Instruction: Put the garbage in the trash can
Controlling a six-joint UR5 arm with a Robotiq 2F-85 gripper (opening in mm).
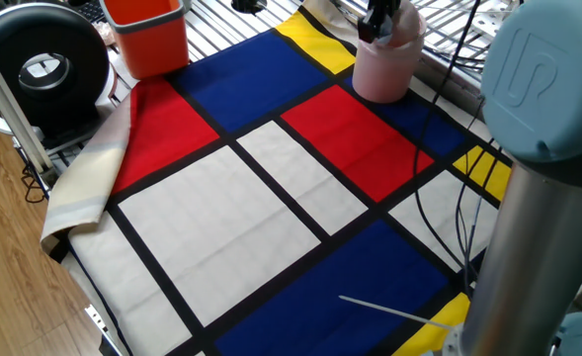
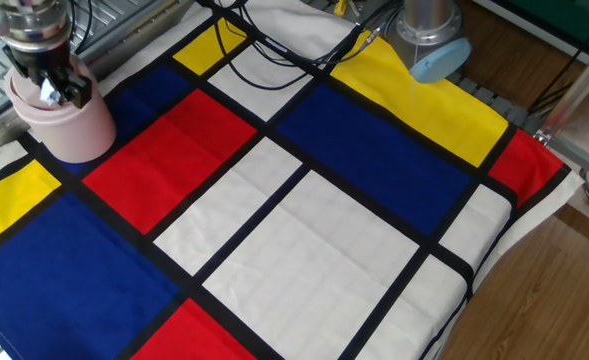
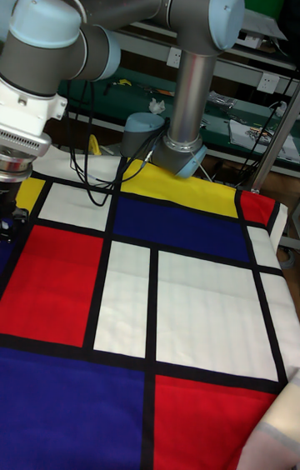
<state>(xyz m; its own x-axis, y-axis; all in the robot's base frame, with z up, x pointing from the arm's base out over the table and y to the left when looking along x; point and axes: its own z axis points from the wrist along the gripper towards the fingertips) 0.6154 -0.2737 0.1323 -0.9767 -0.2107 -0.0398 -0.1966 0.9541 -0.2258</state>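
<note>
In one fixed view, the end effector point(image 1: 377, 22) presses into the top of the pale pink trash can point(image 1: 381, 67) at the worktop's far edge; a sideways drag could tip the bin.

In the other fixed view, the fingers pinch a white paper wad point(image 2: 46, 92) inside the can's mouth (lid apparently swung in). A snagged release could lift it back out.

The tall fixed view shows neither.

The grey arm point(image 3: 179, 45) reaches left over the colour-blocked cloth point(image 3: 175, 295).
</note>
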